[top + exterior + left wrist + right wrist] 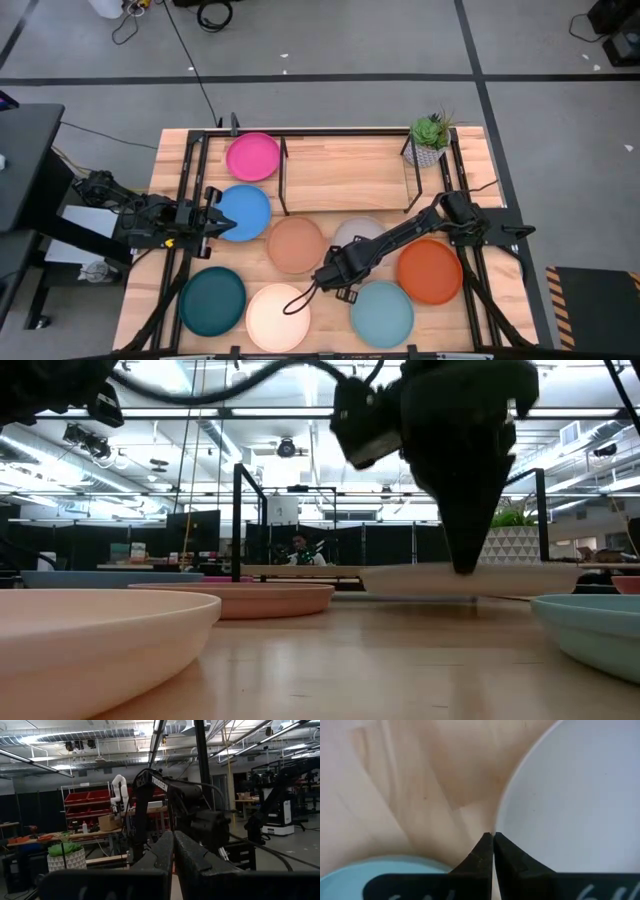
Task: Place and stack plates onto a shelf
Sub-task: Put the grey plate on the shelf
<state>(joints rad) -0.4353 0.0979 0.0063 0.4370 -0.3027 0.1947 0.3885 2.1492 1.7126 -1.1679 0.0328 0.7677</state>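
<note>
My right gripper point(493, 840) points straight down at the table's middle point(335, 268), shut on the grey plate point(570, 795); my arm covers part of that plate point(362, 232) from above. Around it lie the peach plate point(296, 244), orange plate point(430, 270), light blue plate point(382, 312), cream plate point(277, 317) and dark teal plate point(213, 300). The pink plate point(252, 157) lies on the table just left of the shelf point(345, 165). My left gripper point(215, 222) waits shut beside the blue plate point(245, 212), above the table. My right gripper pinches the grey plate's rim point(496, 831) at its near-left edge between the two fingertips, coming from above and pointing down. In the low view the plate point(470, 580) lies about level close to the table; whether it is lifted clear cannot be told.
A potted plant point(428, 140) stands at the shelf's right end. The shelf's black uprights point(283, 180) stand between the pink plate and the bare board. The bare board between them has room. Plates crowd the table's near half.
</note>
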